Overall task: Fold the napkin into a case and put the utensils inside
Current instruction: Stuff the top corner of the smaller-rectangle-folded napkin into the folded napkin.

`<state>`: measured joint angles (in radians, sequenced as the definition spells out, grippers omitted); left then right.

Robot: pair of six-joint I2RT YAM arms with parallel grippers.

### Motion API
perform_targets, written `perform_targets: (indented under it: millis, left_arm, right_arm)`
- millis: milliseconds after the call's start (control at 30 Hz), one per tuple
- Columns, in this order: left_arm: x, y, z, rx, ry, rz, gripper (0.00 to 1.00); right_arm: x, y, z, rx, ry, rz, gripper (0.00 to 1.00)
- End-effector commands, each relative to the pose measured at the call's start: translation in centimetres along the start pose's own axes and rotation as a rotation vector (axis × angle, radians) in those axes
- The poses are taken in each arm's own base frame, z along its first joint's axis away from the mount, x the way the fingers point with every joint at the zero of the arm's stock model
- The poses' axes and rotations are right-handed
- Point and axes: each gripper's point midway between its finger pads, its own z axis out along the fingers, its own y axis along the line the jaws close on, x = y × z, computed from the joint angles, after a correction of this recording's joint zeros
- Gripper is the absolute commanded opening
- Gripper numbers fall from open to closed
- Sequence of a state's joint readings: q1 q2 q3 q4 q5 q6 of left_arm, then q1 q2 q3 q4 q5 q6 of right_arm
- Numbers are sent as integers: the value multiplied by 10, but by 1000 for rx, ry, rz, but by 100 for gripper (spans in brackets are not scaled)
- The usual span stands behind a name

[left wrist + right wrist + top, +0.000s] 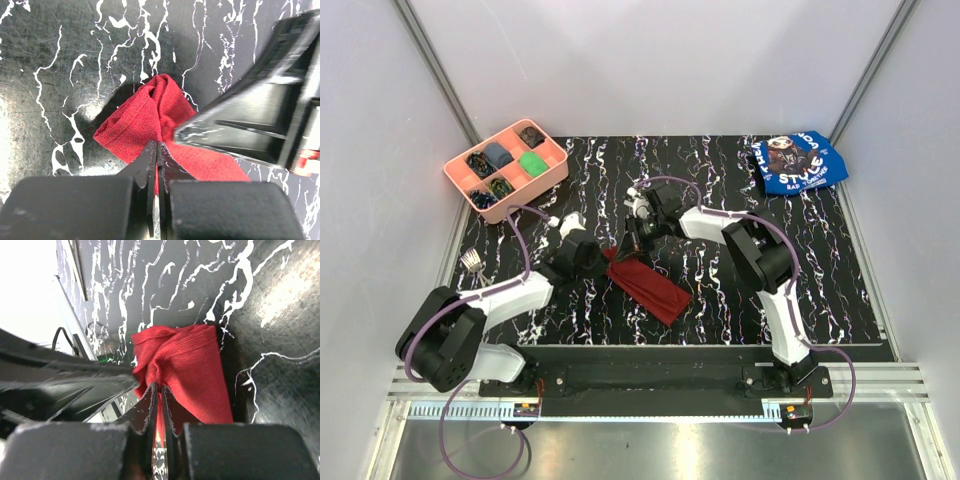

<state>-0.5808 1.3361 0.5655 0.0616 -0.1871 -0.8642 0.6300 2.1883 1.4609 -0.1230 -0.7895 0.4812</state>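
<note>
Pinching the napkin point(650, 287) to fold
The left tool point(157, 146) and right tool point(159, 388) are each clenching its bunched end, likely to double it over (fork point(472, 262) waiting by the surface's point(740, 310) left edge).

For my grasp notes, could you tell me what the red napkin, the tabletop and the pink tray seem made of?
Napkin: soft woven cloth, matte; fine weave and limp folds show. Tabletop: glossy black sheet with white marble-like veins, perhaps laminate or vinyl; it shows glare. Pink tray: probably moulded plastic, smooth with even walls.
</note>
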Motion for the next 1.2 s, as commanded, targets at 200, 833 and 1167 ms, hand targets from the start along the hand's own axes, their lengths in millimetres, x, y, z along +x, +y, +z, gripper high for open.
perform_targets:
  millis: [200, 833, 1167]
  left_arm:
    - [-6, -15, 4, 65, -18, -8, 0]
    - [1, 3, -2, 1, -5, -27, 0]
    - [-7, -9, -5, 68, -43, -26, 0]
  right_arm:
    - [19, 22, 30, -99, 84, -20, 8]
    - [-2, 12, -7, -92, -7, 19, 23]
    - [5, 23, 18, -132, 46, 16, 9]
